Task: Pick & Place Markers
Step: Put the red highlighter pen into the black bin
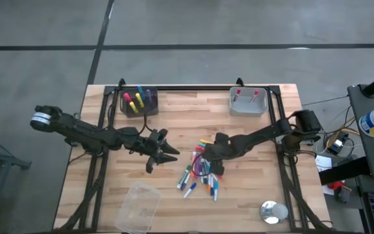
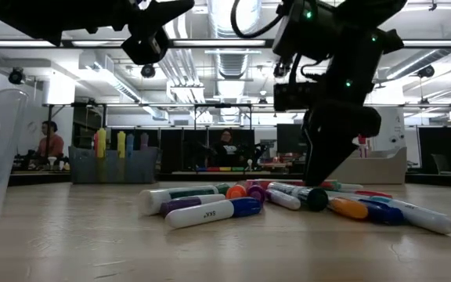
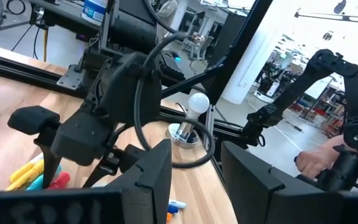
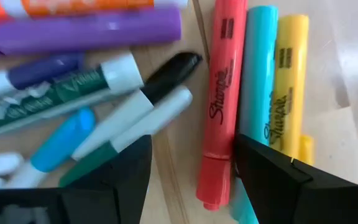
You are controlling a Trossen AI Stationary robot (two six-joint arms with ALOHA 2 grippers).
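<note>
1. Wooden table [image 1: 252, 201] is carrying the pile of markers [image 1: 200, 172] near its middle; most of them are still lying loose, so I judge the task is only beginning.
2. Right gripper [image 1: 214, 162] is hanging low over this pile with its fingers apart and holding nothing; a red marker [image 4: 216, 112] is lying between them, with a teal and a yellow one just beside it.
3. Left gripper [image 1: 164, 151] is waiting beside the pile, its fingers released and empty too.
4. Clear plastic container [image 1: 137, 207] is lying at the near edge, and a small round metal object [image 1: 273, 211] is sitting near the right corner.
5. Far back, a dark holder [image 1: 138, 103] is already keeping a few markers upright, and a grey bin [image 1: 248, 101] is holding two red-tipped ones.
6. Crowded neighbours are the main obstacle, since the markers are touching and crossing each other.
</note>
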